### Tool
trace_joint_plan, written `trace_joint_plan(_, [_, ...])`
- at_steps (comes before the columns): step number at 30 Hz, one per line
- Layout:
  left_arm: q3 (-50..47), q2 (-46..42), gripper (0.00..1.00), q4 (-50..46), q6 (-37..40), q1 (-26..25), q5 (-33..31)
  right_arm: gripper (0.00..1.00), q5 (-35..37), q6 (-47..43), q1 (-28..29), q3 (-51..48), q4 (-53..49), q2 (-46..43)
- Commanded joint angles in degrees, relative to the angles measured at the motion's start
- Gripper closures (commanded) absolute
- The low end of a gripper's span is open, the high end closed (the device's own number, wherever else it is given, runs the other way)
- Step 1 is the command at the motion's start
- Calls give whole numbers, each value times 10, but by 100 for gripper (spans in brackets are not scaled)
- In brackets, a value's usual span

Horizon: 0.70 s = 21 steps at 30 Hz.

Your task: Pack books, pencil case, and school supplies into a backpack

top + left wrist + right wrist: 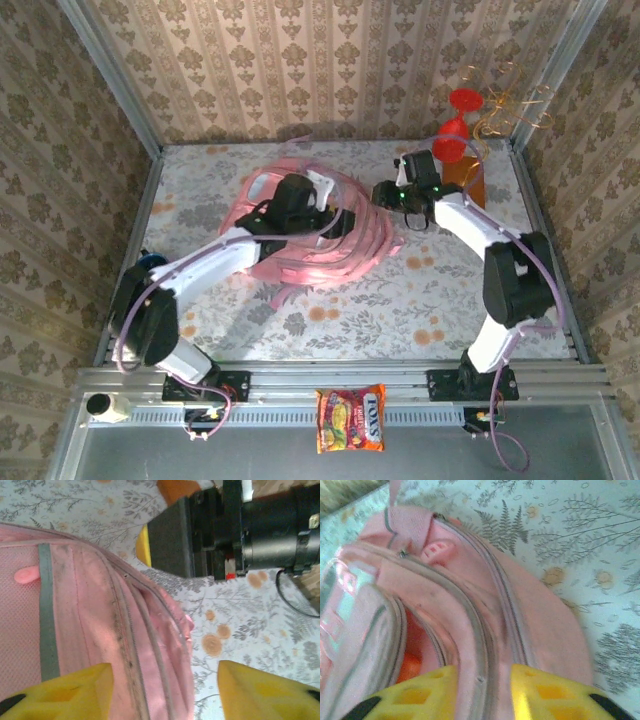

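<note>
- Mid-table, on the flowered cloth point(450, 300): pink backpack point(325, 258), lying flat, a strap trailing toward the near edge.
- Along its rim, seen from the right wrist: grey zip lines curving over the pink fabric, a pink rubber pull point(437, 550) near the top, one pocket gaping with something orange point(410, 667) inside, too blurred to name.
- Right gripper point(485, 695) down on that rim at the bag's right-hand side. Yellow fingers point(415, 697) partly spread, one on either side of a zip ridge, fabric filling the gap. Hard to tell whether pinching or merely straddling.
- Left gripper point(165, 695) low over the bag's edge, fingers spread wide and holding nothing. One yellow finger point(65, 690) above the pink panel, the other above bare cloth.
- Also from the left wrist: a grey strip point(45, 625) running down the pink mesh panel, a small pink tab point(25, 574) beside it, and the right arm's black body point(240, 525) just beyond the bag.
- Farther right, near the back corner: plain orange slab point(472, 185), with a red hourglass-shaped piece point(455, 125) behind it.
- Off the cloth, on the metal rail point(270, 385) at the near edge, between the two arm bases: orange snack packet point(350, 418).
</note>
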Motion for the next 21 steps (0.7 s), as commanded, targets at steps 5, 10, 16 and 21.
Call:
trace_joint_plan(5, [-143, -154, 30, -18, 399, 51, -37, 48, 31, -28, 49, -107, -44, -146])
trace_joint_plan(10, [-242, -190, 20, 26, 649, 86, 27, 47, -6, -35, 49, -92, -65, -143])
trace_joint_plan(16, [-225, -131, 17, 36, 780, 123, 87, 47, -44, -20, 54, -101, -48, -136])
trace_joint_plan(21, [-160, -59, 33, -12, 806, 134, 85, 47, -43, -9, 56, -126, -34, -148])
